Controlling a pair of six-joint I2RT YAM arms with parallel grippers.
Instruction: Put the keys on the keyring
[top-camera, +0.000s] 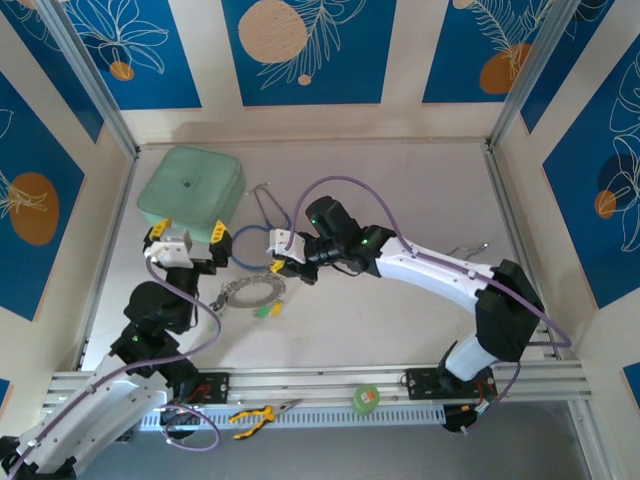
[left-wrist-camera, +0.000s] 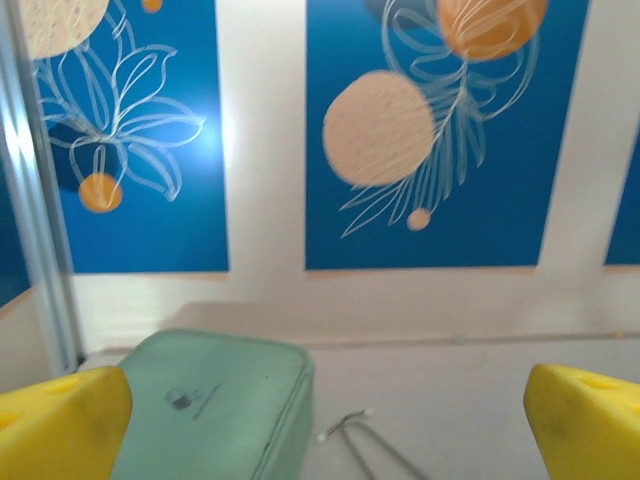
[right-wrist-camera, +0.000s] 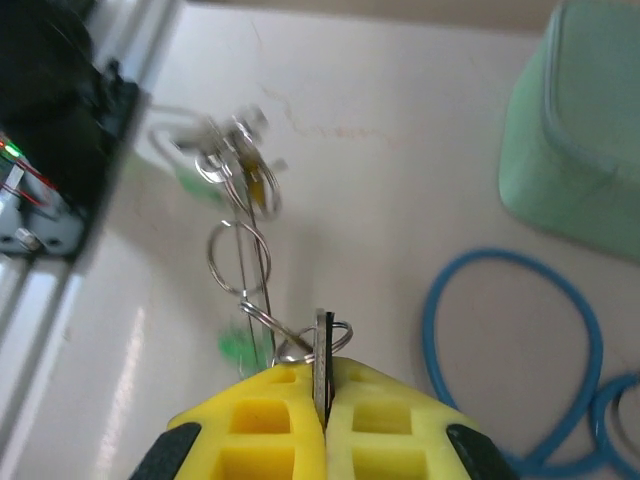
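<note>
Right wrist camera: the right gripper (right-wrist-camera: 322, 385) has its yellow fingers pinched shut on a thin flat key (right-wrist-camera: 322, 338), seen edge-on at the near end of the keyring (right-wrist-camera: 247, 262). From the fingertips the ring's wire stretches away toward the left arm and ends in a blurred bunch of keys (right-wrist-camera: 235, 150). From above, the ring is held above the table between the arms, its long axis running left to right. The left gripper (top-camera: 186, 236) hangs near the ring's left end, fingers spread wide and empty, aimed at the green case (top-camera: 190, 193) beyond. The right arm is nearer.
</note>
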